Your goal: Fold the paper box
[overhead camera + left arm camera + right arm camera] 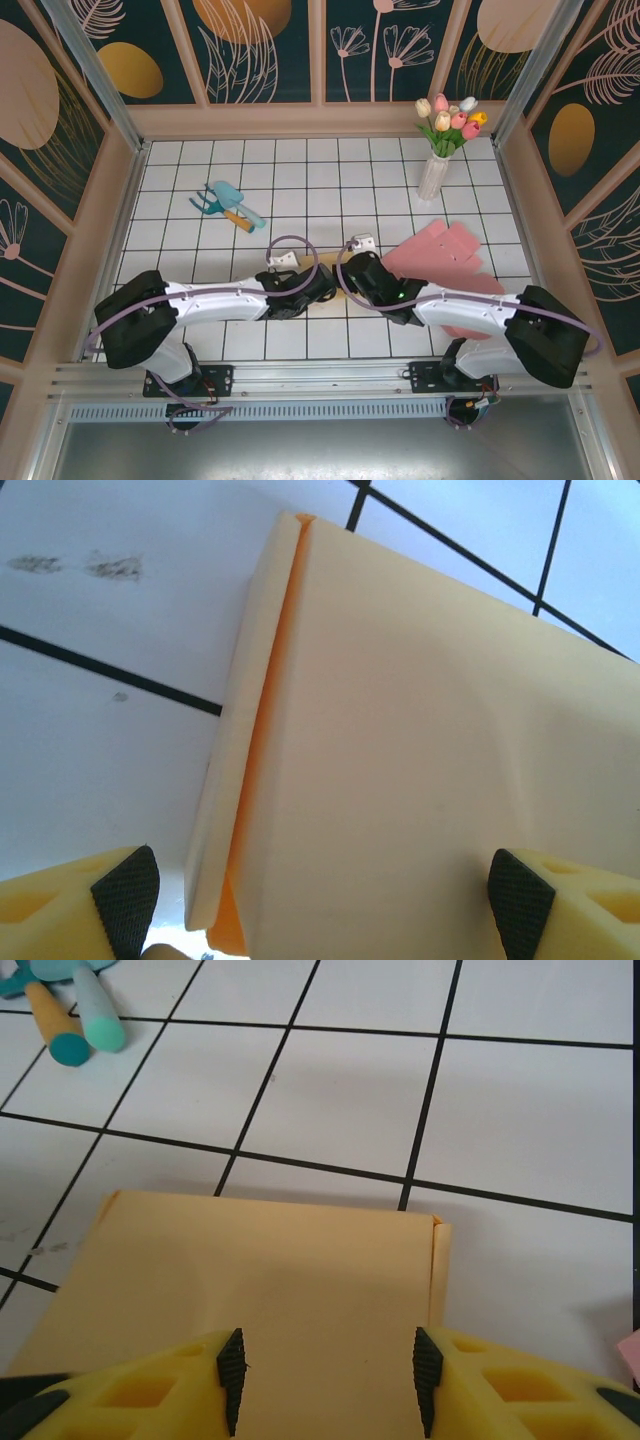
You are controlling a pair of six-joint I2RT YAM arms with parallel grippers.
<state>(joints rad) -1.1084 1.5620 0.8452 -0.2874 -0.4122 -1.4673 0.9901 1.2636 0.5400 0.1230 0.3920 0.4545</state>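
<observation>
While the toy garden tools (228, 205) lie well off toward the far left of the tiled table (300, 165), out of my working area, everything that matters sits by the middle of the near edge. My left gripper (322, 900) hangs low over the paper box (420, 740) with its jaws spread wide. One black fingertip pad (125, 890) stands clear of the box's left edge over bare tile and the other is over the panel, so I straddle rather than clamp and hold nothing. I judge that width lets me come down around the side wall, whose orange crease runs along the box's left side in my left wrist view. The box stands folded up on the tiles between my two wrists, cream-yellow, with its side walls raised and the lid panel over them, so I reckon the folding is at a late stage. My right gripper (328, 1380) meets it from the opposite side, jaws about half apart, both pads over the top face with only flat card below the gap. It grips nothing, and I read it as placed to pin the lid while my left works an edge. Whether those pads touch the card I cannot tell. Further right, pink paper sheets (445, 255) lie beside my right arm, apart from the box, and a vase of tulips (436, 165) stands near the far right corner, clear of both arms.
</observation>
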